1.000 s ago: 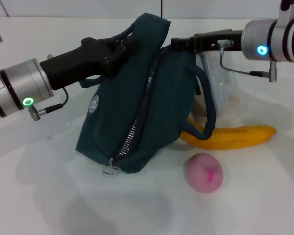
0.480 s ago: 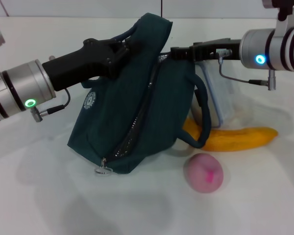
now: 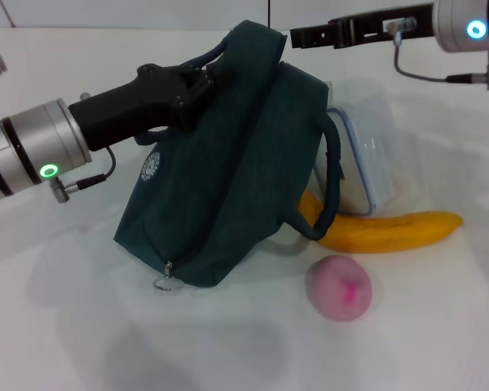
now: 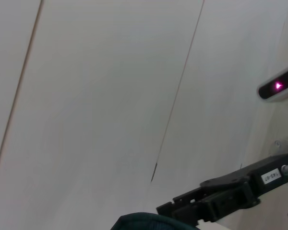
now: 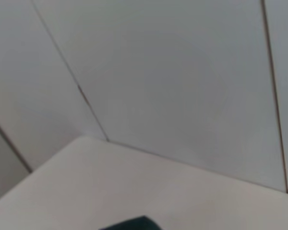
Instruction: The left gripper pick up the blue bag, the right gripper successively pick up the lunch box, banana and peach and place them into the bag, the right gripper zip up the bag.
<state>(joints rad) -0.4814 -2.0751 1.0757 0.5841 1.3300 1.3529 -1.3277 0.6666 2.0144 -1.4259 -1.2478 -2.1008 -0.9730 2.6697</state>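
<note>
Holding the blue bag (image 3: 228,163) up by its top, my left gripper (image 3: 197,81) stays clenched on it. My right gripper (image 3: 306,37) has lifted clear above the bag; it is open and has let go. The lunch box (image 3: 363,159), banana (image 3: 391,230) and peach (image 3: 339,287) lie beside the bag, unpacked; its opening is hidden.

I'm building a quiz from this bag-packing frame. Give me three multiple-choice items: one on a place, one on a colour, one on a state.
1. Where does the peach lie?
A. inside the bag
B. on the table, nearer the camera than the banana
C. on the lunch box

2. What colour is the bag?
A. dark blue-green
B. red
C. yellow

3. What is the left claw doing?
A. hanging free
B. gripping the bag's top
C. holding the banana

Answers: 1 B, it rests on bare table; 2 A, teal fabric; 3 B, its fingers close on the bag's upper edge.
</note>
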